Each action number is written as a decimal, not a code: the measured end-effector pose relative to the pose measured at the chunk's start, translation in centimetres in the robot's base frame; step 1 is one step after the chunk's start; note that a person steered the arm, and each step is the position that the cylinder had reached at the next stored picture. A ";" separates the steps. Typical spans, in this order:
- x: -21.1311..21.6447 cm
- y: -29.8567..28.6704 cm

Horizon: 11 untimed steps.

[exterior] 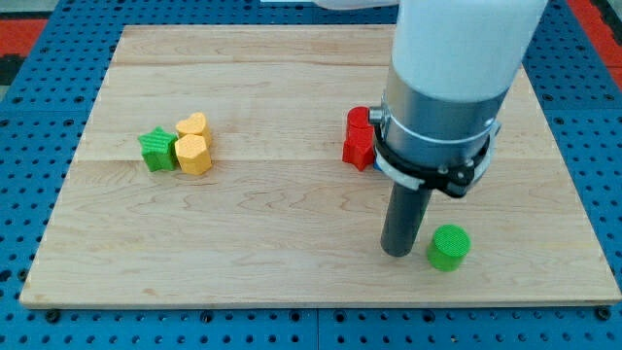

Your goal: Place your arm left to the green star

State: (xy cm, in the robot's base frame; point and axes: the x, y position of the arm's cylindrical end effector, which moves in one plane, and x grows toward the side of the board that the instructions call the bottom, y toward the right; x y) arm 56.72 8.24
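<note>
The green star lies on the wooden board at the view's left, touching a yellow hexagon, with a yellow heart-like block just above the hexagon. My tip rests on the board far to the view's right of the star, close to the left of a green cylinder.
Red blocks sit at the view's centre right, partly hidden behind the arm; a sliver of blue shows beside them. The arm's large grey and white body hides the board's upper right. A blue pegboard surface surrounds the board.
</note>
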 end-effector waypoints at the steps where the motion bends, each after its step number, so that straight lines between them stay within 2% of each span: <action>1: 0.3 2.6; 2: 0.3 5.6; 3: 0.3 2.4; 4: -0.3 -8.8; 6: -7.2 -30.9; 7: -10.4 -38.6; 8: -12.3 -38.5; 10: -17.4 -33.8; 11: -16.1 -31.4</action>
